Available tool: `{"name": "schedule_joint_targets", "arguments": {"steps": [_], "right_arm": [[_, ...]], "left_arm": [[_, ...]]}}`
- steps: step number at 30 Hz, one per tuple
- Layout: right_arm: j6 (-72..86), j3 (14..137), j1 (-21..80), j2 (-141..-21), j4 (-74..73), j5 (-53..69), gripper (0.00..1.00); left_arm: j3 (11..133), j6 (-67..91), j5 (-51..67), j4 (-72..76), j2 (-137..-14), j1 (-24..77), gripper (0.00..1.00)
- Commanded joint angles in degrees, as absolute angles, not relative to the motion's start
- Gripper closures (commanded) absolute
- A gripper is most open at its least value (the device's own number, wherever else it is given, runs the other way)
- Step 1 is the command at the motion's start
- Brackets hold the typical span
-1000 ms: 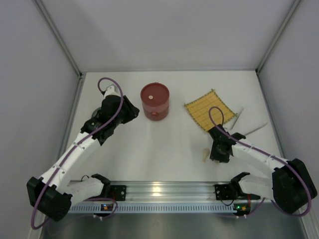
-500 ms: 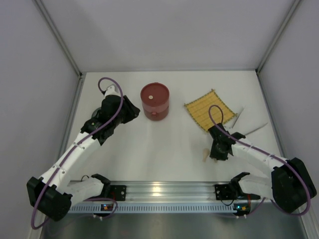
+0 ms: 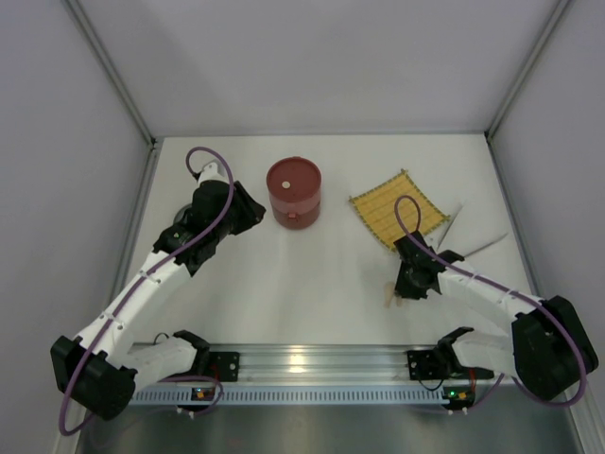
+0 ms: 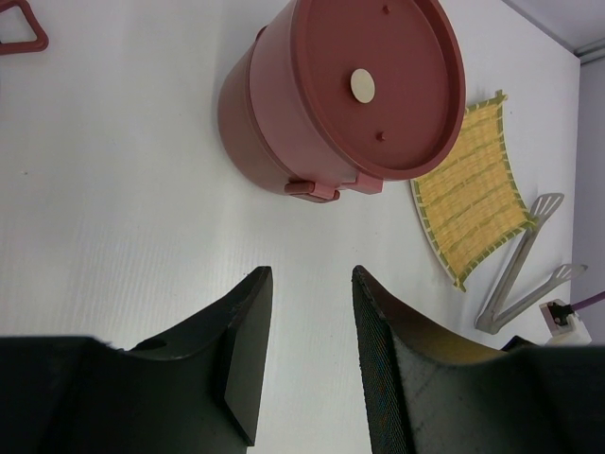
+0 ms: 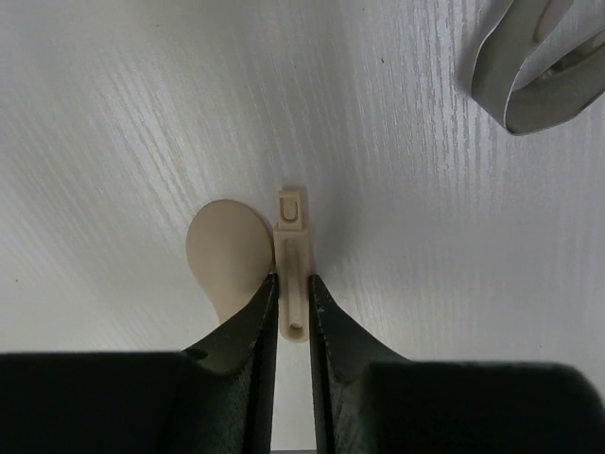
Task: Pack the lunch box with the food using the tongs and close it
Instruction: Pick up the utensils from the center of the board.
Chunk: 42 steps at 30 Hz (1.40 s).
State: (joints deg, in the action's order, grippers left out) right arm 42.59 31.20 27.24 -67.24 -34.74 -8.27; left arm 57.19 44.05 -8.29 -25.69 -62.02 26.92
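The dark-red lunch box [image 3: 294, 192] stands stacked with its lid on at the table's middle back, and it fills the top of the left wrist view [image 4: 350, 95]. My left gripper [image 3: 248, 214] hovers just left of it, open [image 4: 307, 276] with nothing between its fingers. The silver tongs [image 3: 470, 238] lie right of the yellow mat and also show in both wrist views [image 4: 518, 279] [image 5: 537, 74]. My right gripper [image 3: 401, 289] [image 5: 291, 278] is low on the table, shut on a small beige stick [image 5: 292, 248]. No food is in view.
A yellow woven mat [image 3: 399, 208] [image 4: 473, 184] lies right of the lunch box. A beige spoon-like piece [image 5: 227, 255] [image 3: 388, 294] rests against the stick's left side, under my right gripper's left finger. A dark-red clip-like piece [image 4: 21, 28] lies left of the lunch box.
My right gripper has slid a little left over the beige pieces and its fingers have closed in on the stick. The left arm has not moved.
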Motion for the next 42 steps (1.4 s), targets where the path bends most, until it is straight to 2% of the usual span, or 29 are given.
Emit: {"name": "schedule_joint_targets", "arguments": {"steps": [1, 6, 17, 24, 31, 42], "right_arm": [[42.63, 29.79, 26.54, -68.99, -32.61, -7.21, 0.92], [42.80, 29.88, 26.46, -68.30, -33.22, -7.38, 1.00], [42.19, 35.67, 26.46, -62.06, -41.74, -9.84, 0.99], [40.70, 42.53, 26.54, -62.57, -44.21, -9.84, 0.99], [38.76, 55.43, 26.72, -68.20, -44.47, -9.32, 0.99], [36.83, 82.68, 32.07, -87.44, -46.14, -8.00, 0.99]], "left_arm": [[57.22, 44.21, -7.91, -23.11, -61.26, 26.81, 0.55], [57.48, 44.30, -7.73, -23.03, -61.17, 26.81, 0.56], [57.22, 44.47, -7.56, -22.68, -61.35, 26.81, 0.55], [57.48, 44.47, -7.65, -22.68, -61.43, 26.81, 0.55], [58.18, 44.38, -8.00, -22.59, -61.87, 26.81, 0.55], [58.97, 44.12, -8.61, -22.94, -63.19, 26.81, 0.55]]}}
